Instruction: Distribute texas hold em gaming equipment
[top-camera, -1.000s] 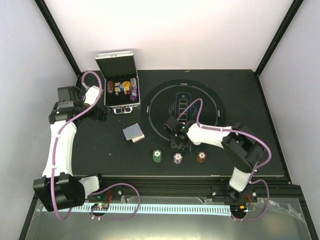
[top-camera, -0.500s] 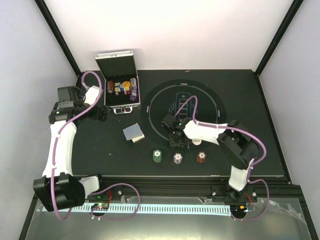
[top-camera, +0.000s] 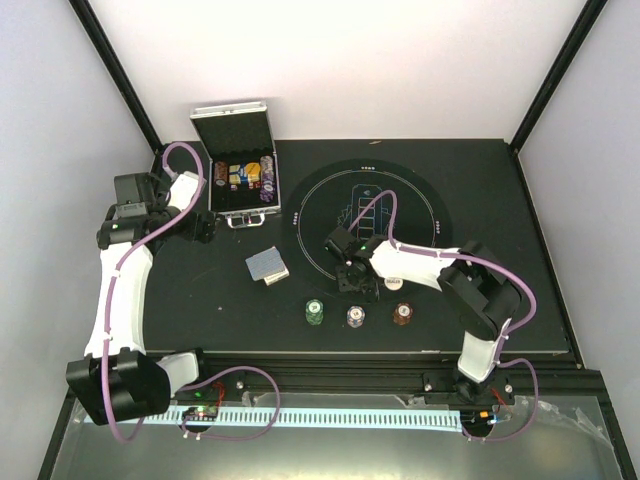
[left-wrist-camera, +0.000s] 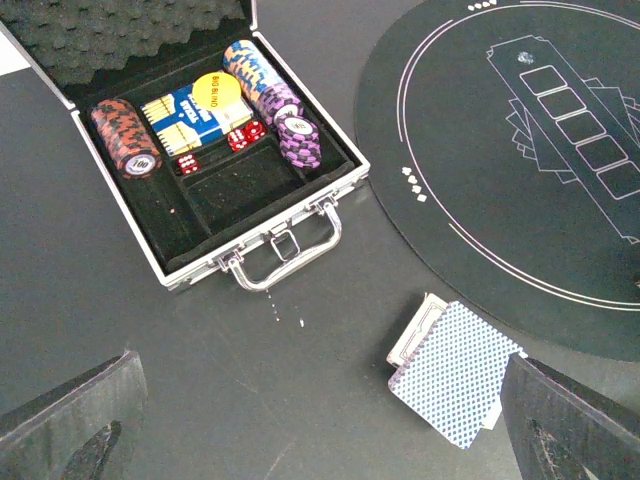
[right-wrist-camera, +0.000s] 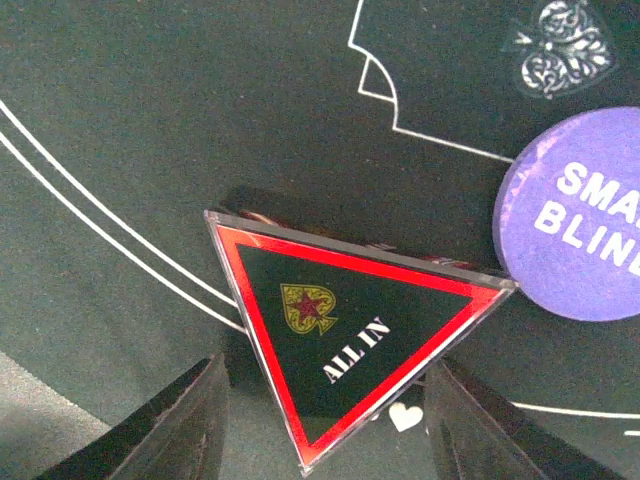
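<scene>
A red-rimmed triangle token (right-wrist-camera: 350, 330) marked ALL IN lies on the round mat (right-wrist-camera: 150, 120), its lower tip between my right gripper's (right-wrist-camera: 325, 400) open fingers, with a gap on the left side. A purple-blue round button (right-wrist-camera: 580, 220) lies right beside it. A white button (top-camera: 393, 283) shows next to the right gripper (top-camera: 352, 280). Green (top-camera: 315, 313), white (top-camera: 356, 316) and brown-red (top-camera: 402, 313) chip stacks stand in a row in front of the mat. The blue-backed cards (left-wrist-camera: 455, 370) lie left of the mat. My left gripper (left-wrist-camera: 320, 440) hangs open above bare table.
The silver case (left-wrist-camera: 300, 215) stands open at the back left with chip stacks, dice and a yellow button inside. Black frame rails border the table (top-camera: 480, 320). The right arm's white link lies across the mat's (top-camera: 420, 190) near part.
The right gripper has shifted a little to the left and farther onto the mat, and its fingers have spread wider round the token. The left arm has not moved.
</scene>
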